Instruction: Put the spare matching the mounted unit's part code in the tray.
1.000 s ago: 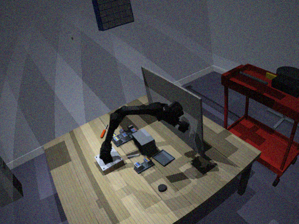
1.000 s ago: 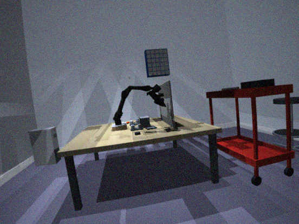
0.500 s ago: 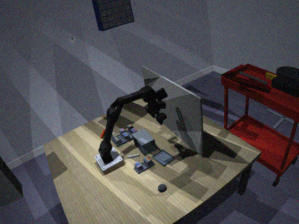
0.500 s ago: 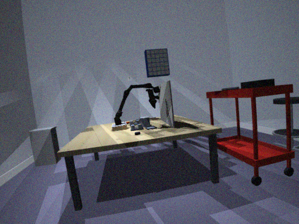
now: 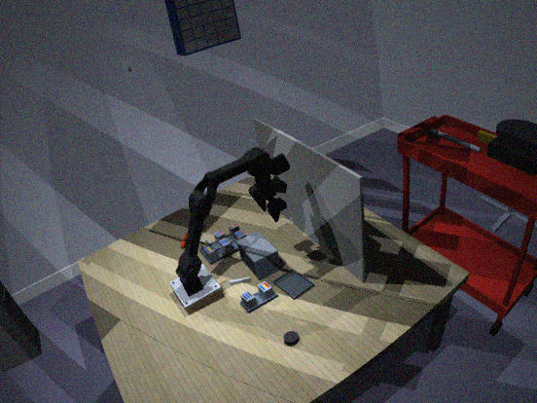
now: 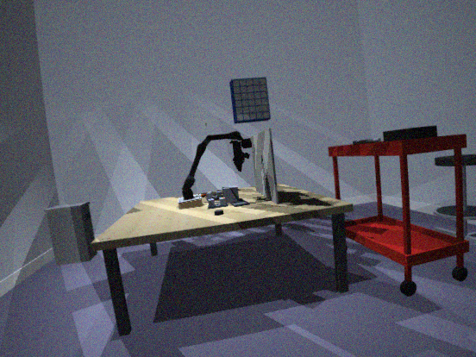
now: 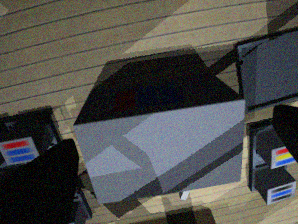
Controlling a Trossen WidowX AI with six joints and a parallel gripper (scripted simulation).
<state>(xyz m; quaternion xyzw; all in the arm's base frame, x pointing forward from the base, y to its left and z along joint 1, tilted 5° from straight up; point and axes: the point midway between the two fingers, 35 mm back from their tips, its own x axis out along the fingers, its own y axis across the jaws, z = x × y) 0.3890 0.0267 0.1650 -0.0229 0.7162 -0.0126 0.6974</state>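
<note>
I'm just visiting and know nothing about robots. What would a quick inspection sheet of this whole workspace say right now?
Surface: wooden table, patchy light and shadow.
Job's things: grey mounted unit; dark flat tray beside it; small spares with coloured labels, one pair near the tray, more behind the unit.
Clutter: dark round puck; small pale stick; orange-handled tool behind the arm.
Hand: hand open, holding nothing, raised above the unit.
Cables: nothing seen.
Surroundings: upright grey panel; red cart; blue grid board on the wall.

No legible txt or nos., spares (image 5: 258,295) carry only colour-stripe labels, code readable on some
</note>
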